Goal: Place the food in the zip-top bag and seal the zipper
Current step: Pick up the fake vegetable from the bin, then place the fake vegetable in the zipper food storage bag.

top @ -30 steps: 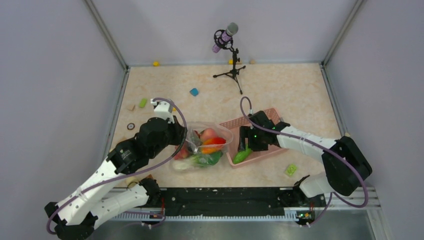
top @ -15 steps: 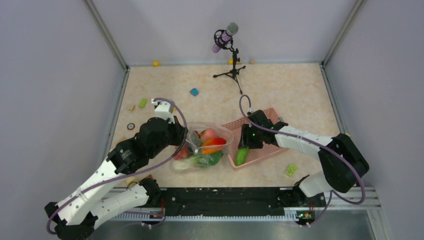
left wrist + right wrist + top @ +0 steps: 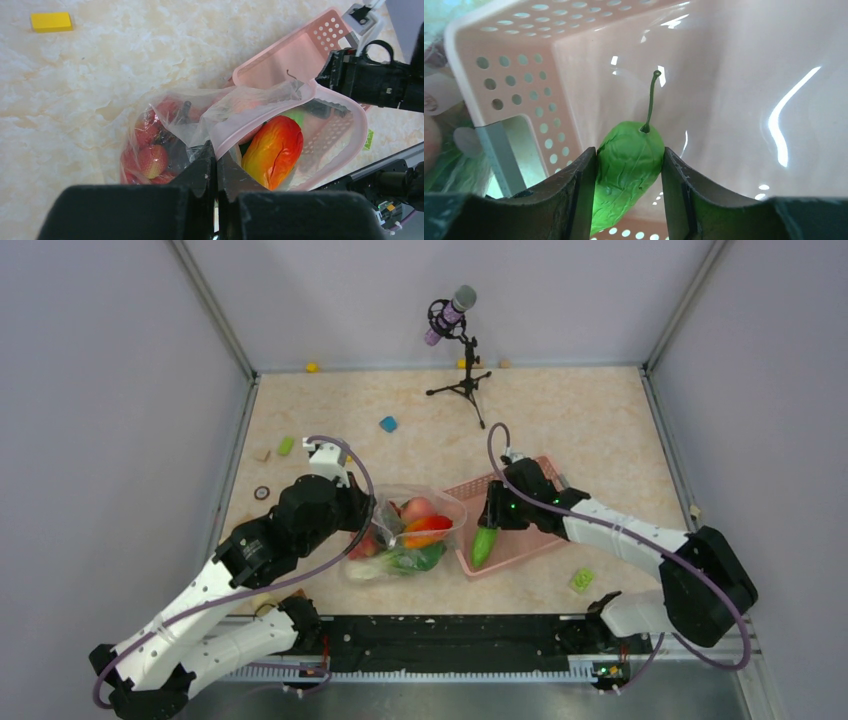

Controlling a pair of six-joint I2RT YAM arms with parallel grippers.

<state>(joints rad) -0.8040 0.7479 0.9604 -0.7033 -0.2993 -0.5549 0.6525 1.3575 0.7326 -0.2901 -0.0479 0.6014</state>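
The clear zip-top bag (image 3: 410, 530) lies open on the table, left of the pink basket. In it are a pink fruit (image 3: 418, 508), the red-yellow mango (image 3: 428, 528), bok choy (image 3: 400, 562) and red berries (image 3: 150, 157). My left gripper (image 3: 368, 525) is shut on the bag's mouth edge (image 3: 216, 160). The pale zipper strip (image 3: 260, 117) curves around the mango (image 3: 274, 150). My right gripper (image 3: 487, 525) is shut on the green pepper (image 3: 484, 545). It holds the pepper (image 3: 626, 170) stem up, inside the basket at its left end.
The pink slatted basket (image 3: 530, 540) sits right of the bag, its holed wall (image 3: 514, 75) close to my right fingers. A microphone stand (image 3: 462, 340) stands at the back. Small blocks lie about: blue (image 3: 388, 424), green (image 3: 286, 445), green (image 3: 581, 580), yellow (image 3: 50, 21).
My right gripper has turned the pepper from slanted to pointing toward the near edge, and the right arm's elbow swung right. The left arm and bag have not moved.
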